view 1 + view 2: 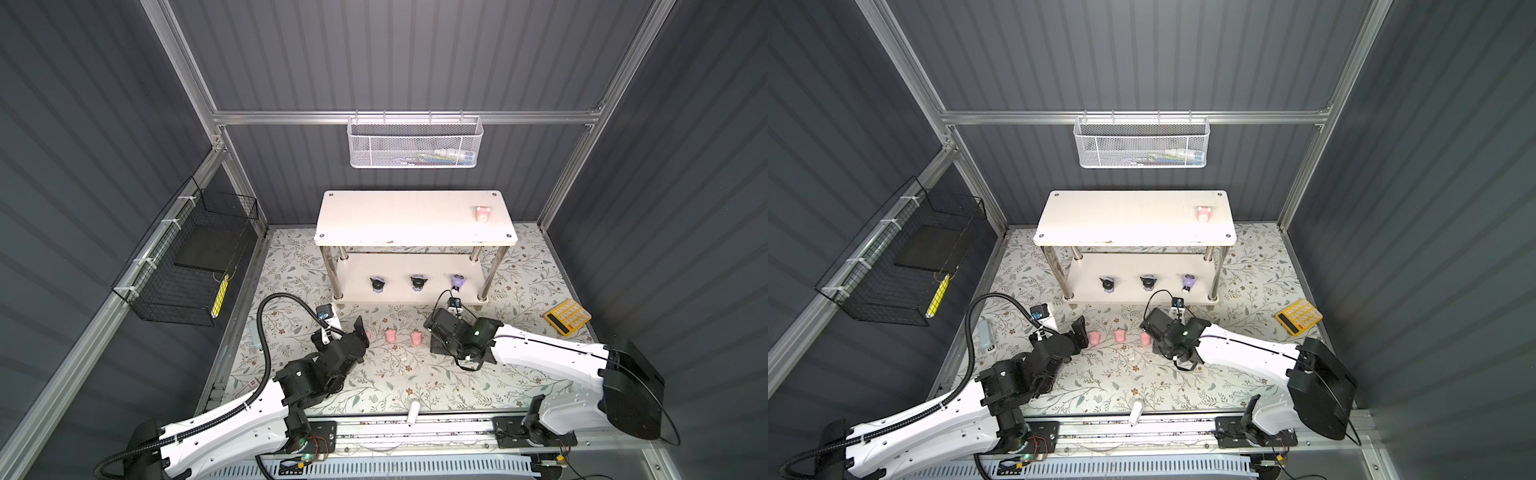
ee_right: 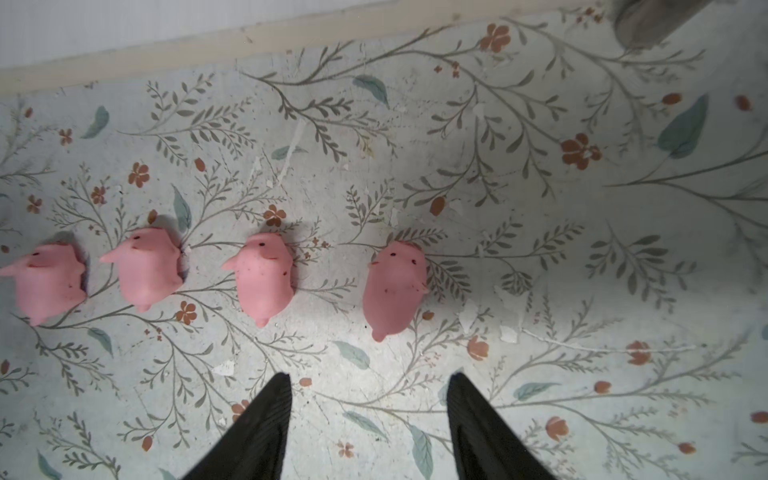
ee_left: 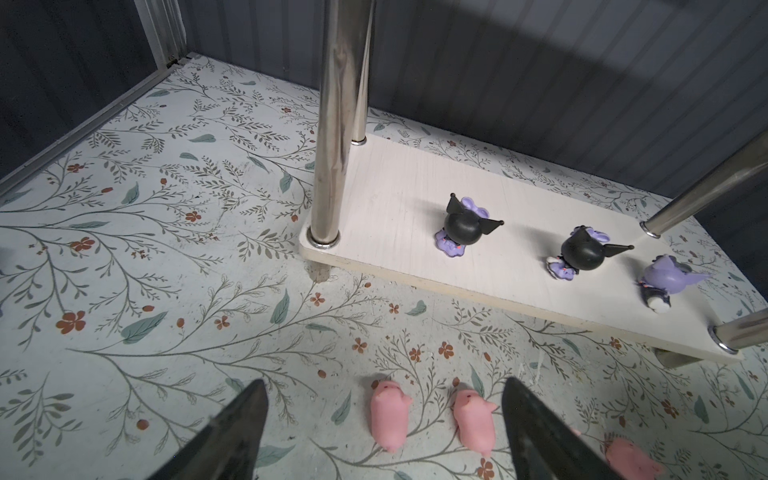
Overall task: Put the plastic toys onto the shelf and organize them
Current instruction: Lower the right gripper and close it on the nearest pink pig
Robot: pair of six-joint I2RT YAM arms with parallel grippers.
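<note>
The floral-printed table surface (image 1: 395, 382) is covered along its near part by both arms. The white two-tier shelf with shiny metal posts (image 1: 395, 216) stands at the back. Its top board hides the rear of the lower board, and its front edge is chipped.

The white left arm (image 1: 232, 415) and white right arm (image 1: 548, 349) both reach low and forward from the near rail, grippers tilted down toward the table. The left gripper (image 3: 383, 385) hangs over the left end of a row of toys, its black fingers spread wide with nothing gripped. The right gripper (image 2: 370, 375) is about half spread and empty, its tips just short of the nearest toy.

Four pale pink pig-shaped plastic toys (image 2: 262, 276) lie in a row on the table, apart from the shelf's front edge with bare table between. In both top views only three show, one partly behind a left finger (image 1: 358, 326). A fifth pink pig (image 1: 482, 213) sits near the top board's right back corner, and the rest of that board is bare. Three black-and-purple figurines (image 1: 417, 282) stand spaced along the lower board's front. The rightmost one's pose is hard to make out.
</note>
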